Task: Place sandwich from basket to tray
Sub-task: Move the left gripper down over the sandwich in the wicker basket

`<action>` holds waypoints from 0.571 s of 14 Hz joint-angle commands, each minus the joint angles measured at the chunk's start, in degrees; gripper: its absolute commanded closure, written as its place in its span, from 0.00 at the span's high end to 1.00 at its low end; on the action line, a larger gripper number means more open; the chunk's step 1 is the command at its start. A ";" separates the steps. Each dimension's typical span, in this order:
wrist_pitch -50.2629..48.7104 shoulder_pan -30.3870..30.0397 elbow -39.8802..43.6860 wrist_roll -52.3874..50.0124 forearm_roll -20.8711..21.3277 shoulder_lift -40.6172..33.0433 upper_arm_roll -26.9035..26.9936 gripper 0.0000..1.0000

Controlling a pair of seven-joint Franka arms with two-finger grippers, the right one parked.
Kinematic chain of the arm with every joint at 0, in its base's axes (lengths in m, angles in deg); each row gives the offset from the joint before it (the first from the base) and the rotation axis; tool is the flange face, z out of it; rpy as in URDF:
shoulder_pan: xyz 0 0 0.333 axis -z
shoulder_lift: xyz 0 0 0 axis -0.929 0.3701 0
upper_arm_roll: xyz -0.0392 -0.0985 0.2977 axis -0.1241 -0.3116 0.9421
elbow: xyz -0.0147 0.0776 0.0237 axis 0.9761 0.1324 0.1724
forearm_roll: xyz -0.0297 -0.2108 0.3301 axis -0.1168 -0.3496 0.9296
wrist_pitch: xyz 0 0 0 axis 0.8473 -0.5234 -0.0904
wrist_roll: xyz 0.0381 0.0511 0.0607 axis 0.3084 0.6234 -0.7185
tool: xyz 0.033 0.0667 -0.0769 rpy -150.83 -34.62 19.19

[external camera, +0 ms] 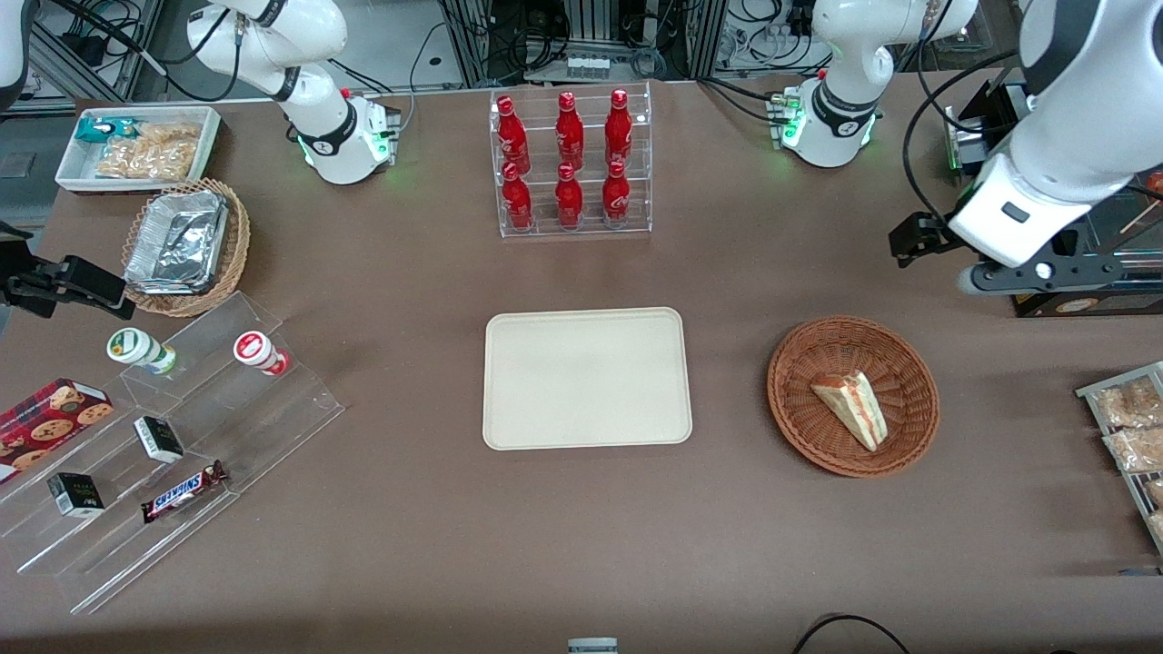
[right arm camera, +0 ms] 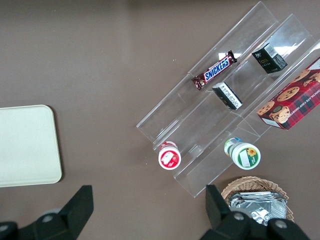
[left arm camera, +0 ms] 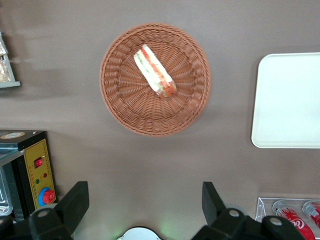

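A Snickers bar (external camera: 184,491), its name plain on the brown wrapper, lies on the lowest step of a clear acrylic riser (external camera: 173,454) toward the parked arm's end of the table, with a box of chocolate-chip cookies (external camera: 47,420) and two small dark boxes beside it. The sandwich (external camera: 852,408) rests on its side in the round wicker basket (external camera: 909,363), well apart from the bare cream tray (external camera: 586,378) at the table's middle. Farther from the front camera than the tray stands a clear rack of red Coca-Cola bottles (external camera: 570,163). The gripper (left arm camera: 142,207) hangs high above the table near the basket, fingers (left arm camera: 74,205) spread wide and holding nothing.
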 commanded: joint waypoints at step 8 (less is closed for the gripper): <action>6.62 0.20 -8.33 -1.24 -0.78 5.53 5.47 1.00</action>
